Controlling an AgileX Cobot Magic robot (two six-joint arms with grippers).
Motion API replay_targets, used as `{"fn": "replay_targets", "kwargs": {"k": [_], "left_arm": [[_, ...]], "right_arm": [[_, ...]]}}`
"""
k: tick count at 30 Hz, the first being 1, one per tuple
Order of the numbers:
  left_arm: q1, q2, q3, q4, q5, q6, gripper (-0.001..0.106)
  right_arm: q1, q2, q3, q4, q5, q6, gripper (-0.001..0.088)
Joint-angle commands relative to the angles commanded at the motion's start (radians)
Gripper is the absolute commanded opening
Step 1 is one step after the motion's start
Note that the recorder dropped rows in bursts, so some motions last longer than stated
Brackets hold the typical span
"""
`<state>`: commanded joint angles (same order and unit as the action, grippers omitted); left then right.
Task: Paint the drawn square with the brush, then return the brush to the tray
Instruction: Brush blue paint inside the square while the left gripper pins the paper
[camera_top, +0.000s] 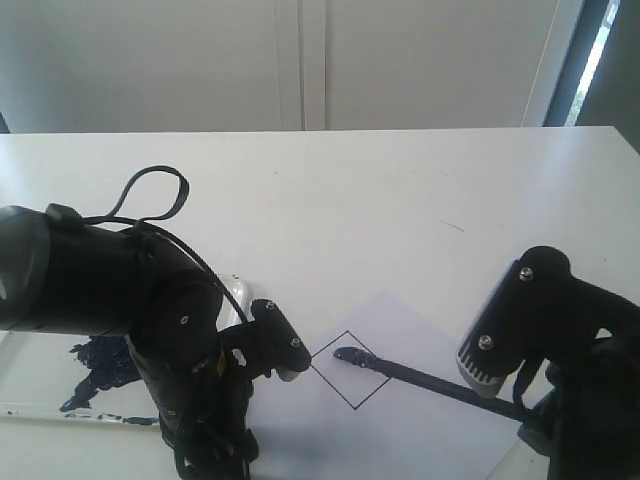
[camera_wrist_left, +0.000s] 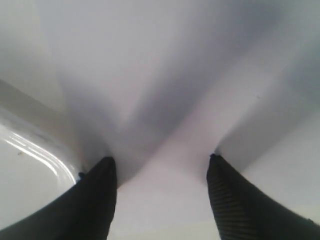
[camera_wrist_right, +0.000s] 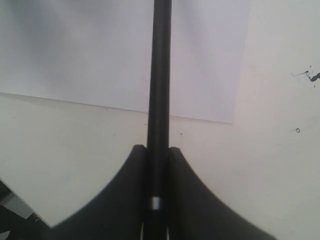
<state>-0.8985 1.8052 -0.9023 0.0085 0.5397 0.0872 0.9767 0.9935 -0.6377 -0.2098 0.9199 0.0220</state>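
Caught mid-painting, with square largely unfilled.
Noted tray left of paper; found left gripper spread and empty, right gripper clamped on brush, tip inside square; judged sweeping strokes needed next.

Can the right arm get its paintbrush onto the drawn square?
Probably yes: the right gripper holds the long thin black brush, whose painted tip is over the black-outlined square on white paper.

Left tool stands spread wide; right tool pinches tight.
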Motion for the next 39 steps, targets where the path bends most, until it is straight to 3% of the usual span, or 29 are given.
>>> {"fn": "replay_targets", "kwargs": {"k": [39], "left_arm": [[0.0,0.0,0.0,0.0,0.006,0.0,0.06]], "right_arm": [[0.0,0.047,0.0,-0.067,-0.007,0.079,0.0]]}}
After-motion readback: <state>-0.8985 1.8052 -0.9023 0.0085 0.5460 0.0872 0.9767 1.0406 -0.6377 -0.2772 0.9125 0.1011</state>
